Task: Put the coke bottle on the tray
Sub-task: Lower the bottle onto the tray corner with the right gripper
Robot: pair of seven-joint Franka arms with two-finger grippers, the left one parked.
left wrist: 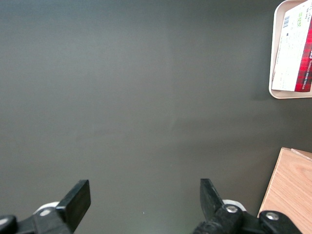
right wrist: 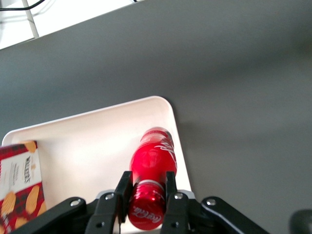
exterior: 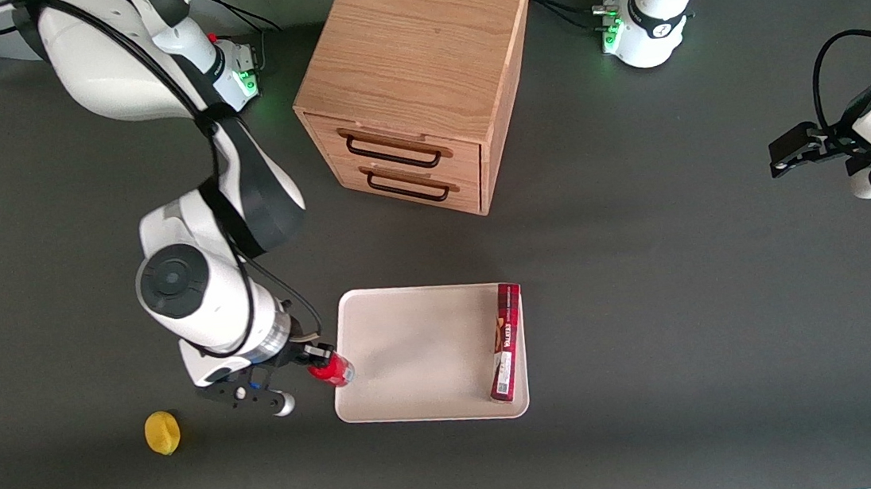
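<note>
Claw clenched on the coke bottle; 2 fingers pinch it near the capped end, body sticking out ahead of the claw; grip looks centred, no visible slip.

Bottle position: held at the tray edge that faces the working arm; in the wrist view the bottle body overlaps the tray rim, part over the tray floor, part over the rim line. It doesn't touch the rim but hangs well above it; front view shows the bottle lying tilted rather than upright.

Further out: dark-red box lies along the tray's edge toward the parked arm, well apart from the bottle; most of the tray floor between them is bare, so room to drop. Yellow object on the table near the claw, nearer the front camera, off the tray, not in the way. Wooden drawer cabinet farther from the camera than the tray, both drawers shut, irrelevant here.

Progress, my read: pick done, transport nearly done; bottle is at the tray boundary, not yet resting inside. Left: carry it a bit further in over the bare floor, lower, release, retreat. Risk: releasing here could leave it straddling the rim or rolling off onto the table; round body, so set it down well inside.
</note>
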